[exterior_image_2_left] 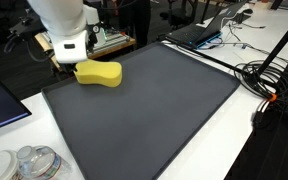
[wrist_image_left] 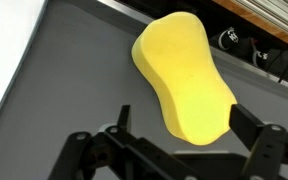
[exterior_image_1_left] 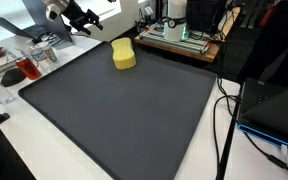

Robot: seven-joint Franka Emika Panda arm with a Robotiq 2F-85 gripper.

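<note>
Sponge (exterior_image_1_left: 124, 55), yellow and peanut-shaped, lies flat on the far left part of the dark mat (exterior_image_1_left: 124, 115). The gripper (wrist_image_left: 179, 135) hangs above and to one side of it, fingers spread wide and empty. In the wrist view the sponge's long axis runs straight away between them.

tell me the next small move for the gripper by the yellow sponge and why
Probably ease the gripper down toward the sponge. Its jaws stand open, and in the wrist view the near end of the yellow sponge lies between the fingers, while an exterior view shows the gripper above the dark mat. Lowering should set the fingers beside the sponge.
</note>
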